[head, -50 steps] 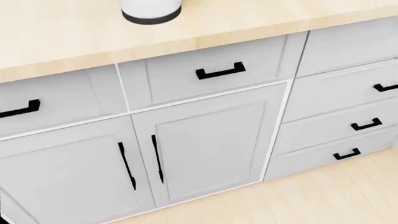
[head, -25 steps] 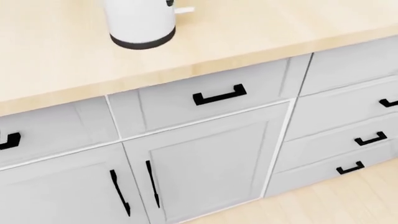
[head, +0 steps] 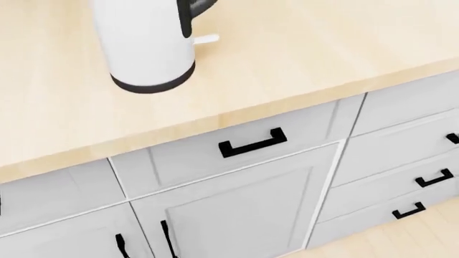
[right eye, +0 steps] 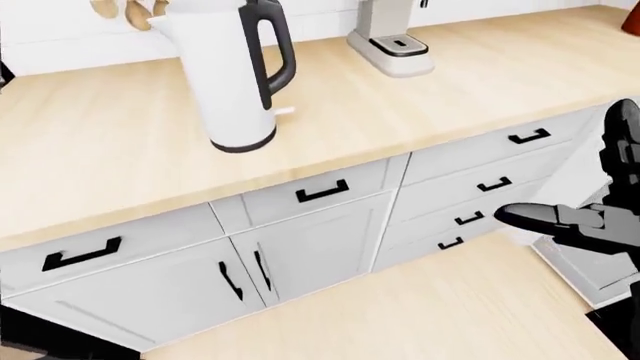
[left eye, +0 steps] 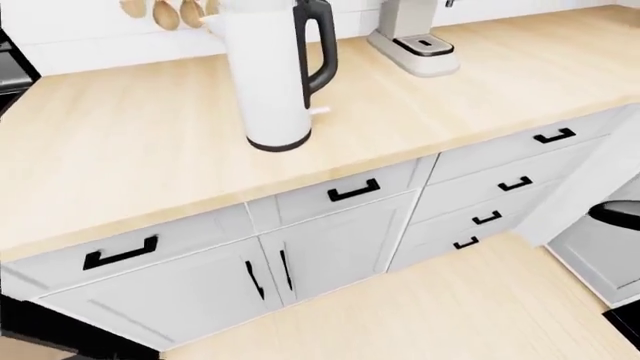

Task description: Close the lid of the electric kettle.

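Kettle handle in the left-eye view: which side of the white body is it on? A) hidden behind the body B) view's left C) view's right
C: the black handle runs down the view's right side of the kettle, facing the coffee machine on the counter.

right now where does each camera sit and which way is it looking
Left-eye view: on the head, looking down at the white electric kettle with black handle on the light wood counter; part of the right hand shows at the right edge.
Head view: steeper, on grey drawers.
Right-eye view: same scene; right hand at the right edge.
All share the kettle.
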Controlling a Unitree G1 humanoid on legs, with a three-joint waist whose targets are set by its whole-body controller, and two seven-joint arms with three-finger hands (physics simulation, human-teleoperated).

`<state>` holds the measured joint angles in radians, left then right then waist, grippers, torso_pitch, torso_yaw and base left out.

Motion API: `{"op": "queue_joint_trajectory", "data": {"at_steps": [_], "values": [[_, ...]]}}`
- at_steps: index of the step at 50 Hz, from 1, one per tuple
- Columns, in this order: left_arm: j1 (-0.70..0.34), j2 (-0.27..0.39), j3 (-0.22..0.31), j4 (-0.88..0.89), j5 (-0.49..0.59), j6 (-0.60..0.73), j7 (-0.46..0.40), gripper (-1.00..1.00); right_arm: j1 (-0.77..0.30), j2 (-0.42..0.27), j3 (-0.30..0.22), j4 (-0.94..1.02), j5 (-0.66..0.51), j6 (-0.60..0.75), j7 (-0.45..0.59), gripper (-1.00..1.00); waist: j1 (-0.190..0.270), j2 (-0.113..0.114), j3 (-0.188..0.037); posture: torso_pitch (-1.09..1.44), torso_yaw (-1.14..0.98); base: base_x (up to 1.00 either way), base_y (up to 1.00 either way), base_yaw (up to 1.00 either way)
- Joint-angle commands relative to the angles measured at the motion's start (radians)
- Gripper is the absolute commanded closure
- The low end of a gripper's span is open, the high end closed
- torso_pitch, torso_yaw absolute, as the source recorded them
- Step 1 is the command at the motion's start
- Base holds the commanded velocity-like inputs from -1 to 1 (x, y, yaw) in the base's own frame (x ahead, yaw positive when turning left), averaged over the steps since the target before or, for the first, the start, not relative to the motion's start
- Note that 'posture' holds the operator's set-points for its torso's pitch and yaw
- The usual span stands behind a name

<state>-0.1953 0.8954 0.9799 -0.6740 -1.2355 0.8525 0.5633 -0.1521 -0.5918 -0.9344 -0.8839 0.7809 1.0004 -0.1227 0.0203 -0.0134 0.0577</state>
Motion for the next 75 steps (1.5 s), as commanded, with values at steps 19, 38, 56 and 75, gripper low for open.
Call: {"op": "queue_joint_trajectory", "data": {"at_steps": [19,38,56,75], "values": [[-0.013,0.015,0.009,-0.012,0.002,-0.017,-0.006,-1.0,0.001,-0.007,0.0,-0.003,-0.017,-0.039,0.004,-1.0,-0.014,0.078,-0.008,0.0,0.0,0.18,0.0,0.0],[-0.008,0.023,0.02,-0.01,-0.012,-0.016,0.001,-1.0,-0.005,-0.007,-0.009,-0.007,-0.004,-0.039,-0.005,-1.0,-0.018,0.021,0.006,0.0,0.0,0.06,0.0,0.0],[-0.013,0.013,0.004,-0.007,0.01,-0.021,-0.01,-1.0,0.026,-0.019,-0.012,0.007,0.069,-0.098,-0.068,-1.0,-0.028,0.026,0.016,0.0,0.0,0.0,0.0,0.0],[-0.011,0.02,0.016,-0.007,-0.004,-0.018,-0.004,-1.0,0.005,-0.014,-0.02,-0.013,0.034,-0.051,-0.045,-1.0,0.001,0.001,-0.001,0.0,0.0,0.0,0.0,0.28]]}}
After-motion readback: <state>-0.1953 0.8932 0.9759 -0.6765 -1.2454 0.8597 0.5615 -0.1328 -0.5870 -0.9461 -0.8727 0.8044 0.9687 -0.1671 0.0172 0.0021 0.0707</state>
